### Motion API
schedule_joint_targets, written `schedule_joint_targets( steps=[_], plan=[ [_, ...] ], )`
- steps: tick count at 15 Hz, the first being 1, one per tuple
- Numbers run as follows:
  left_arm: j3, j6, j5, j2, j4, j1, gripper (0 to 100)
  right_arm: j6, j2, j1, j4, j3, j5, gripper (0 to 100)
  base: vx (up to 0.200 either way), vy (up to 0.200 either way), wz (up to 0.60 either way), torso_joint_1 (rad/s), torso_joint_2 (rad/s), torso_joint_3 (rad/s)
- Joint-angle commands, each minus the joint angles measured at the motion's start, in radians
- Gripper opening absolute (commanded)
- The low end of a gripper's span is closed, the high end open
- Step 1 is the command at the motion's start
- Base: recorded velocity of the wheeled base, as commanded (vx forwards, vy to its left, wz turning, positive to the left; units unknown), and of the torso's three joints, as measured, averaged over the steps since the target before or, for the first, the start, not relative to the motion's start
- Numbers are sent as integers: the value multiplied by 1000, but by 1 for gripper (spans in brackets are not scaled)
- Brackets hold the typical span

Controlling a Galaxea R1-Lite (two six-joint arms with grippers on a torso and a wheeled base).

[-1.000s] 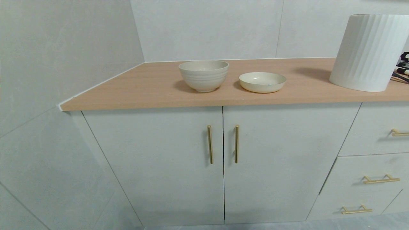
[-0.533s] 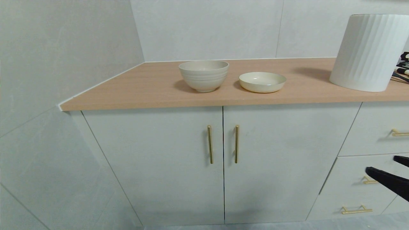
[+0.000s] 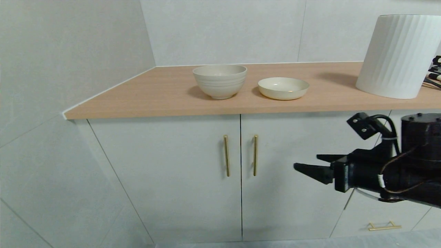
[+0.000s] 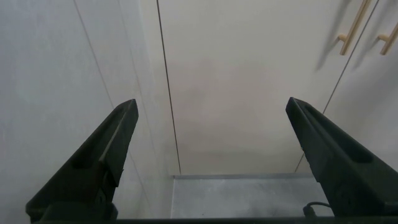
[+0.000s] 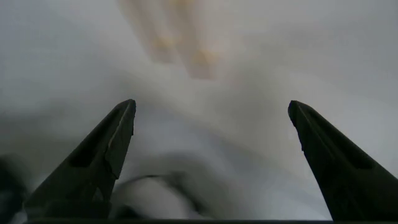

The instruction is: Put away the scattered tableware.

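Up and leftward from the right end effector (image 3: 307, 162), jaws spread, bowl (image 3: 219, 81) and dish (image 3: 283, 88) on the counter (image 3: 155, 96) look rigid, light, slick, breakable; pinch each rim.

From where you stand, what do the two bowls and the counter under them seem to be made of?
Deep bowl: matte beige with ribbed bands, perhaps stoneware or a plastic composite. Shallow bowl: glossy cream with bright glints, likely glazed ceramic. Counter: even wood grain, probably laminate or veneer.
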State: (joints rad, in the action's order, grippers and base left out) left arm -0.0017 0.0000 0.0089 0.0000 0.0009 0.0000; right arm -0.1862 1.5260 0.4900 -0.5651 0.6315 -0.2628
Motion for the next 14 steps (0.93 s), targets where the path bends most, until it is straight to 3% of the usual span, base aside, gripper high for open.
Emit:
schedule_joint_targets(
  steps=[1, 6, 10, 14],
  plan=[
    [0, 0, 0, 2, 1, 0, 100, -44, 143, 76, -32, 54, -64, 100, 0, 0, 0, 0, 0, 0],
    [0, 0, 2, 2, 1, 0, 100, -52, 319, 79, -71, 172, -87, 100, 0, 0, 0, 0, 0, 0],
    [0, 0, 2, 2, 1, 0, 100, -56, 447, 81, -291, 171, -84, 100, 0, 0, 0, 0, 0, 0],
    [0, 0, 2, 2, 1, 0, 100, -108, 503, 81, -412, 180, -84, 100, 0, 0, 0, 0, 0, 0]
  ],
)
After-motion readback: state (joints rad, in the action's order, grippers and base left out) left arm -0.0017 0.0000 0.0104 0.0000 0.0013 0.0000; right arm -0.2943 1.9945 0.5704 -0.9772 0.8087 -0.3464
